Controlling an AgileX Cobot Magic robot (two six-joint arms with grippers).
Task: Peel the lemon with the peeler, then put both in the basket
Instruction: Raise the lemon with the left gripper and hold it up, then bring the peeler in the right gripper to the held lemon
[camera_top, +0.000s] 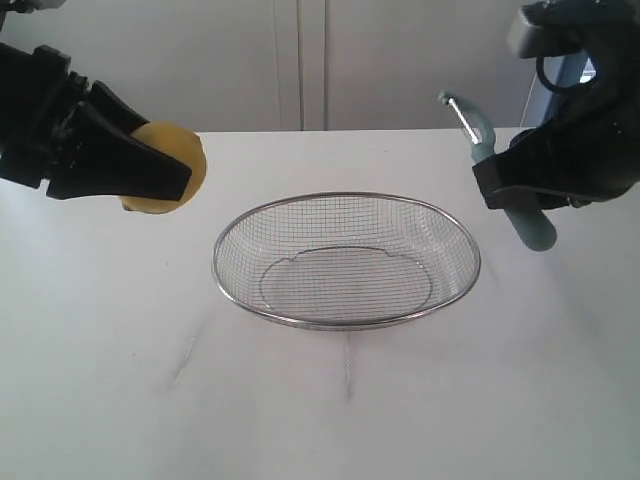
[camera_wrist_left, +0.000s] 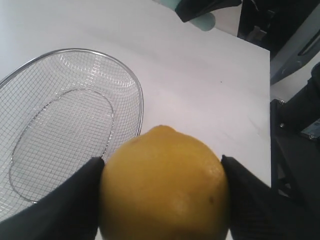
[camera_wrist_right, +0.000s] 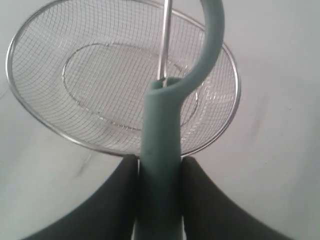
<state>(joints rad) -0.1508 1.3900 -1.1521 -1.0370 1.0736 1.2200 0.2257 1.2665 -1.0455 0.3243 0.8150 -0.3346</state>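
My left gripper (camera_top: 170, 172) is shut on the bright yellow lemon (camera_top: 178, 160), held in the air left of the basket. In the left wrist view the lemon (camera_wrist_left: 165, 187) fills the gap between both black fingers (camera_wrist_left: 65, 200). My right gripper (camera_top: 492, 190) is shut on the teal-green peeler (camera_top: 528, 222), which is held above the table right of the basket with its looped head and blade (camera_top: 462, 112) up. In the right wrist view the peeler handle (camera_wrist_right: 161, 150) is clamped between the fingers. The silver wire-mesh basket (camera_top: 345, 322) sits empty at the table's middle.
The white table (camera_top: 150, 400) carries only the basket (camera_wrist_left: 127, 85), whose rim (camera_wrist_right: 70, 139) lies below the peeler in the right wrist view. The table's edge and dark equipment (camera_wrist_left: 295, 125) show beyond it in the left wrist view.
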